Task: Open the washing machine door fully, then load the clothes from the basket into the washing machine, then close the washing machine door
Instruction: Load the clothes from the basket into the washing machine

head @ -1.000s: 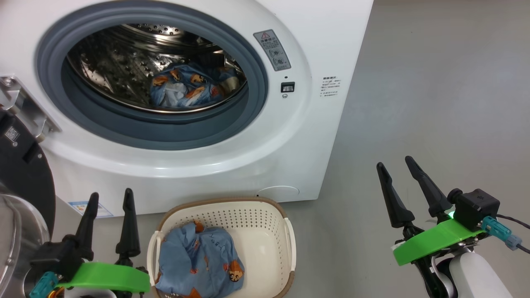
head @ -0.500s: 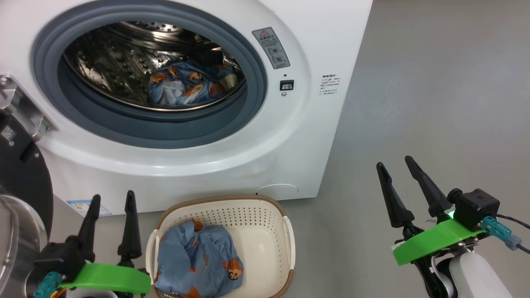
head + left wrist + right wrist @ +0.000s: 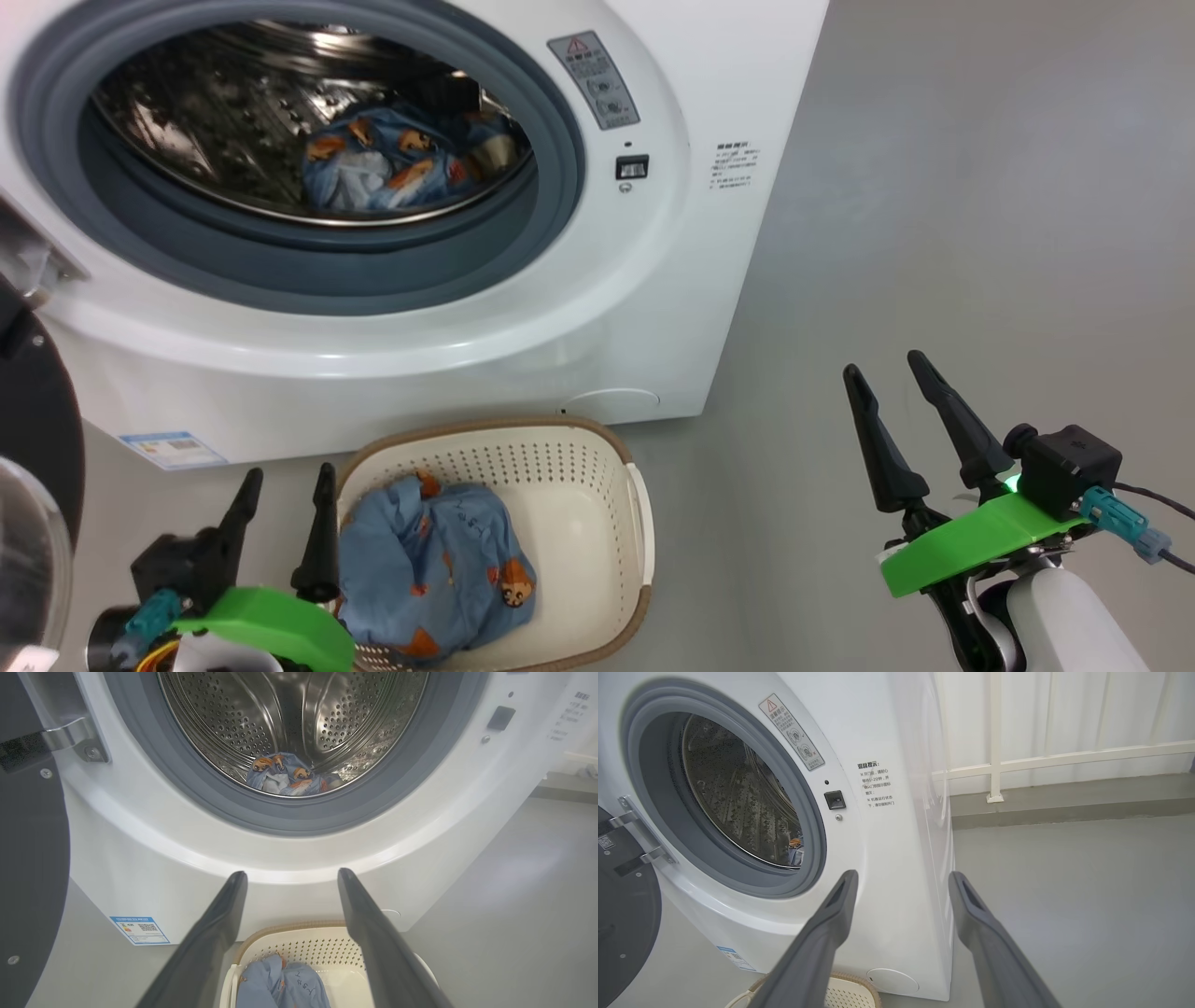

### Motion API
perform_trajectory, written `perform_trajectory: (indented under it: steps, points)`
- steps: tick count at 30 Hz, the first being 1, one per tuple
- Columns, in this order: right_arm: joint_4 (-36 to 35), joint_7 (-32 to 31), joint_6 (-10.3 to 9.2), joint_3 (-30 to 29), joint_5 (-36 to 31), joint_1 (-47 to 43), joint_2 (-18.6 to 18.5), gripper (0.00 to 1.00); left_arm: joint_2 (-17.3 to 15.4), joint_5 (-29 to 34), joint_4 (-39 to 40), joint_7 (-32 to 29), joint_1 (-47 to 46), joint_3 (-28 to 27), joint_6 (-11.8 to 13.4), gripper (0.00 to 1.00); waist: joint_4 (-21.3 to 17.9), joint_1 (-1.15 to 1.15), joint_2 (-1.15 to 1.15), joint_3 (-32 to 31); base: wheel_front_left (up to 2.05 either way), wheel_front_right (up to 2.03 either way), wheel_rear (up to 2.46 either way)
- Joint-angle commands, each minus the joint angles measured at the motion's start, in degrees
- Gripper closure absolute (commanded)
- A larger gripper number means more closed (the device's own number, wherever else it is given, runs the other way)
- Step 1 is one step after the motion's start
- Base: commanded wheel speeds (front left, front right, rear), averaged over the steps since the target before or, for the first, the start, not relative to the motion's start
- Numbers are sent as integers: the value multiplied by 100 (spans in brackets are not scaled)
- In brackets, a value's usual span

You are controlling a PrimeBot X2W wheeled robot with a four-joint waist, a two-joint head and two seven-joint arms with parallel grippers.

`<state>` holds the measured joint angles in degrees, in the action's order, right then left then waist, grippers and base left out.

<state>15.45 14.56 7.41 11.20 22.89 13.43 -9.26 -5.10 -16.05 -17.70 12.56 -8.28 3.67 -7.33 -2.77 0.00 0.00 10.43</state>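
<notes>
Grey floor (image 3: pixel 934 233), blue cloth (image 3: pixel 429 560) in basket (image 3: pixel 583 523), second cloth (image 3: pixel 392 168) in washing machine (image 3: pixel 467 355), left gripper (image 3: pixel 289 471) and right gripper (image 3: pixel 884 364) spread

grey floor (image 3: pixel 934 233), smooth, slightly shiny, soft light patches here and there. washing machine (image 3: pixel 653 308) sits straight on it, big white box, blue label (image 3: pixel 173 450) low at front corner near floor. basket (image 3: pixel 523 467) also on floor, right up against washing machine front, can't tell if touching. right wrist view: low grey step (image 3: pixel 1064 807) along far edge, white railing post (image 3: pixel 993 742) standing on step.
</notes>
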Motion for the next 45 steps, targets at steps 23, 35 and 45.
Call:
perform_trajectory:
  steps: [23, 35, 45]
  points:
    - [-304, 44, 8, 67, -93, 730, 487, 0, -1177, -966, -2239, -563, -1927, 1593, -15, 0, -610, 0, 0, 1826, 0, 0, 0]
    - [-387, 44, 8, 194, -90, 1068, 608, 0, -1359, -1205, -3741, -957, -2959, 2613, -15, 0, -948, 0, 0, 2658, 0, 0, 0]
    - [-469, 44, 8, 431, 95, 1306, 635, 0, -1434, -1010, -4713, -1279, -3807, 3092, -15, 0, -1224, 0, 0, 3236, 0, 0, 0]
